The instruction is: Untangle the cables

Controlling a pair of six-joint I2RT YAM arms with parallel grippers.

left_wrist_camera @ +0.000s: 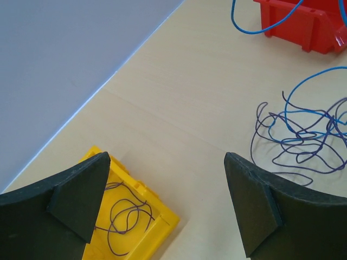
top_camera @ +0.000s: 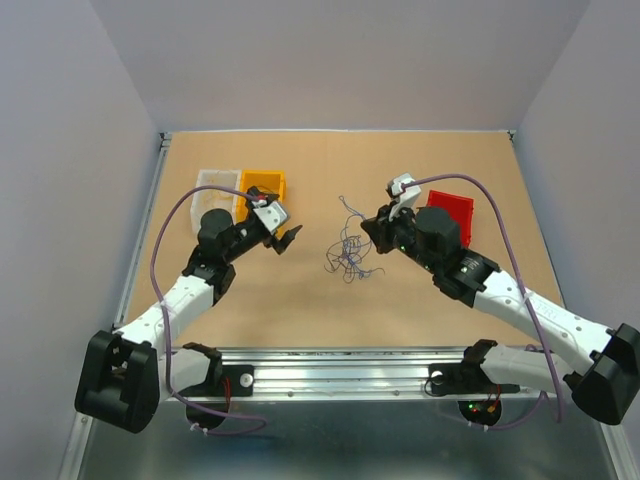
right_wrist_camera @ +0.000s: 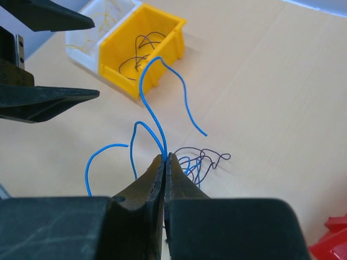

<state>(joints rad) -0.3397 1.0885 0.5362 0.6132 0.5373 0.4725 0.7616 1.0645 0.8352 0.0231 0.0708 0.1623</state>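
**Cables (top_camera: pixel 350 252): blue strand (right_wrist_camera: pixel 142 81) pinched, draw-out next**

They lie bunched on the tabletop (top_camera: pixel 330 320) between my arms. My right end effector (right_wrist_camera: pixel 164 158) is clamped on that strand; the left end effector (left_wrist_camera: pixel 166 162) gapes, empty. I judge a slow lift comes next, drawing it free. Open room all round; yellow bin (top_camera: pixel 262 183) and red bin (top_camera: pixel 455 205) stand apart.

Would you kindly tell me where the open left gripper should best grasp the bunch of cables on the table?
I'd take the outermost purple loop on the side of the bunch of cables facing the left gripper, descending from above with jaws astride it. It lies flat, clear of the knot, away from the blue strand that the right gripper pinches.
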